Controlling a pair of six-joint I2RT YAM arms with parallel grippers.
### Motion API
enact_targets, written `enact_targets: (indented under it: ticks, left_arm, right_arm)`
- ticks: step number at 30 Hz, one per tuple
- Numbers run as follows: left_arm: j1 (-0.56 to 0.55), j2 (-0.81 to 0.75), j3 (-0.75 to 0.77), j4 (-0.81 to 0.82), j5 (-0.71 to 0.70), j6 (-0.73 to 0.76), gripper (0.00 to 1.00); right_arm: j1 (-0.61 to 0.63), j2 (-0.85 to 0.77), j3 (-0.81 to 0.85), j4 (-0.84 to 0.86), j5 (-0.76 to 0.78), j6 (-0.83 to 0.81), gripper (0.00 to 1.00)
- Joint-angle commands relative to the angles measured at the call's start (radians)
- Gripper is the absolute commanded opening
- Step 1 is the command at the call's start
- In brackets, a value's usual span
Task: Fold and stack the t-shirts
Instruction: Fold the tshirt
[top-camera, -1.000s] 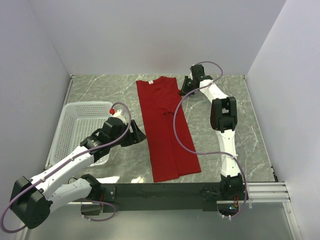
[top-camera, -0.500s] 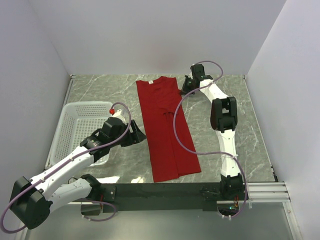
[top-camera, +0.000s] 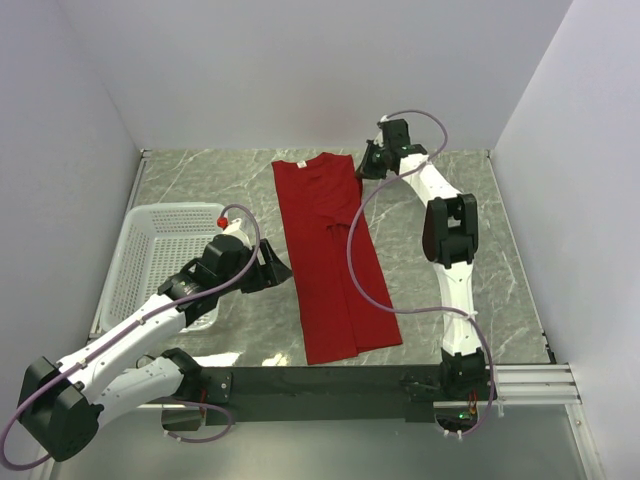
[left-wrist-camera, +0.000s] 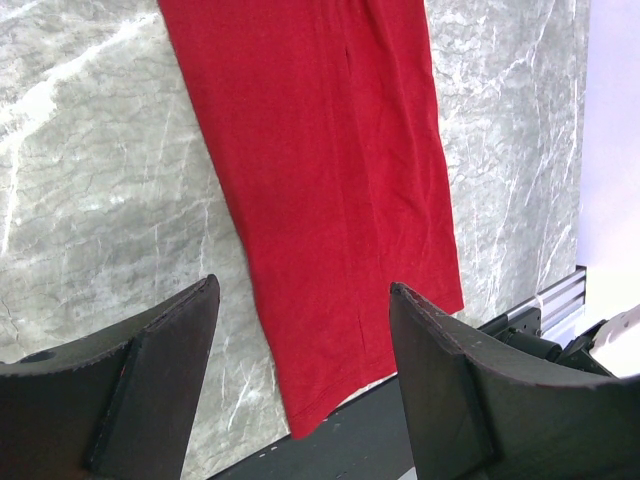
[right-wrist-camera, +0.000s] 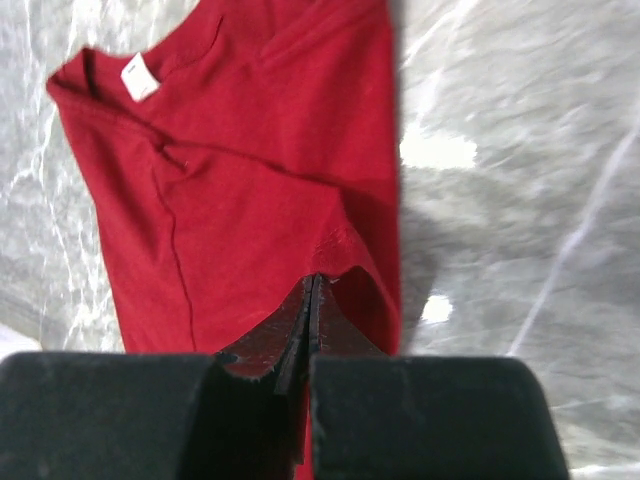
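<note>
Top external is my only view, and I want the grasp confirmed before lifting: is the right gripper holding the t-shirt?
Observer: Yes. The right wrist view shows the right gripper shut, with t-shirt cloth puckered at its tips.
Operator: Where on it?
Observer: At a side edge, apart from the white neck tag.
Operator: And the other arm?
Observer: The left gripper is open, holding nothing, above the shirt's left edge, around mid-length.
</note>
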Motion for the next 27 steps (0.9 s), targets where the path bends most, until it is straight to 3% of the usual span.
enact_targets:
  ticks: [1, 16, 19, 20, 23, 27]
  left_arm:
    - [0.004, -0.005, 0.021, 0.032, -0.014, 0.009, 0.74]
    - [0.002, -0.036, -0.001, 0.032, -0.019, -0.001, 0.74]
    - [0.004, -0.037, -0.001, 0.029, -0.019, -0.003, 0.74]
    - [0.002, -0.039, -0.001, 0.029, -0.019, -0.001, 0.74]
    - [0.004, -0.043, 0.001, 0.025, -0.02, -0.003, 0.74]
    - [0.004, -0.053, -0.002, 0.025, -0.025, -0.004, 0.74]
  right_arm:
    - [0.048, -0.078, -0.023, 0.029, -0.009, -0.021, 0.0]
    - [0.219, 0.0, 0.089, -0.059, 0.077, -0.097, 0.0]
    - [0.259, 0.046, 0.149, -0.091, 0.082, -0.128, 0.09]
    - [0.27, 0.054, 0.179, -0.1, 0.086, -0.139, 0.2]
    - [0.292, 0.04, 0.18, -0.108, 0.086, -0.171, 0.36]
    - [0.289, -0.01, 0.134, -0.089, 0.063, -0.218, 0.45]
